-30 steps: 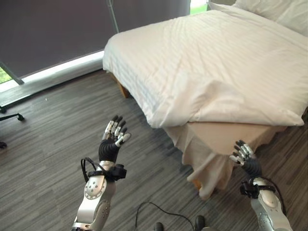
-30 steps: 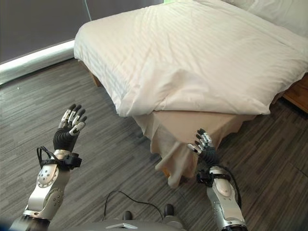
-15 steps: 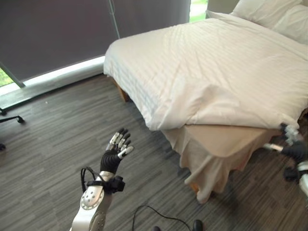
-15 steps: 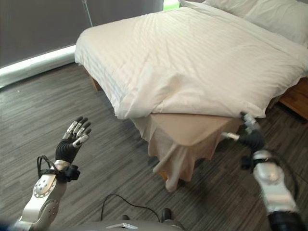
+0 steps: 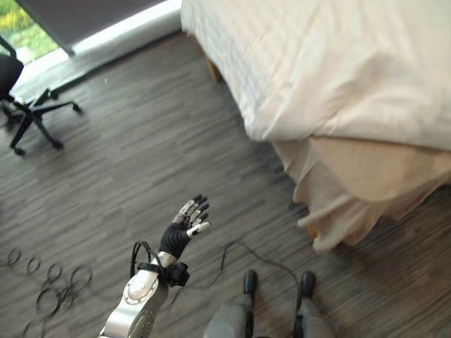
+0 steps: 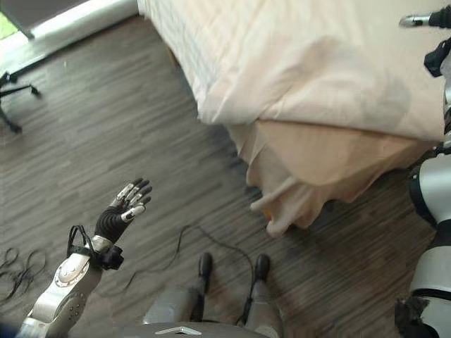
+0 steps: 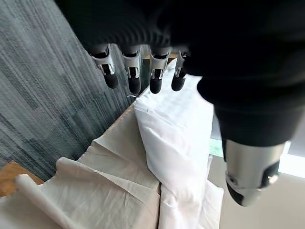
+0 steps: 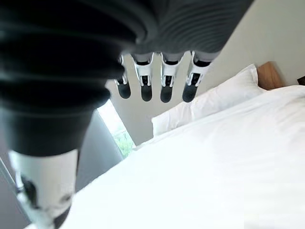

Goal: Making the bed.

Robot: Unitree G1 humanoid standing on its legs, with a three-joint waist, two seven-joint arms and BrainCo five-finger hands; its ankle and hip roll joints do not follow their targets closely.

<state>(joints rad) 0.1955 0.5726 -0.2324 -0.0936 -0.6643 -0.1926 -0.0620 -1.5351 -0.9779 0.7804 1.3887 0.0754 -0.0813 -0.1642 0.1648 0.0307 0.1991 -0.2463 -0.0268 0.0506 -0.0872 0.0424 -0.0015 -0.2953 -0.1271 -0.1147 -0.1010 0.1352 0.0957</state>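
Observation:
The bed's white duvet (image 5: 352, 63) covers the upper right, and its near corner edge (image 6: 232, 113) hangs over the side. Below that edge the tan sheet (image 5: 352, 190) lies bare and droops in folds toward the floor. My left hand (image 5: 182, 229) is open, fingers straight, held over the grey floor well to the left of the bed corner. My right hand (image 6: 440, 17) is raised above the duvet at the far right. Its fingers (image 8: 164, 81) are straight and hold nothing; white pillows (image 8: 209, 98) lie beyond them at the head of the bed.
A black office chair (image 5: 28, 105) stands on the grey plank floor (image 5: 141, 155) at the upper left, by the bright window strip (image 5: 120, 24). A wooden bed leg (image 5: 213, 70) shows under the bed's far side.
The camera has tilted down and swung, so the bed sits further right. My right hand rose from beside the bed corner to above the duvet. The left hand stays open over the floor.

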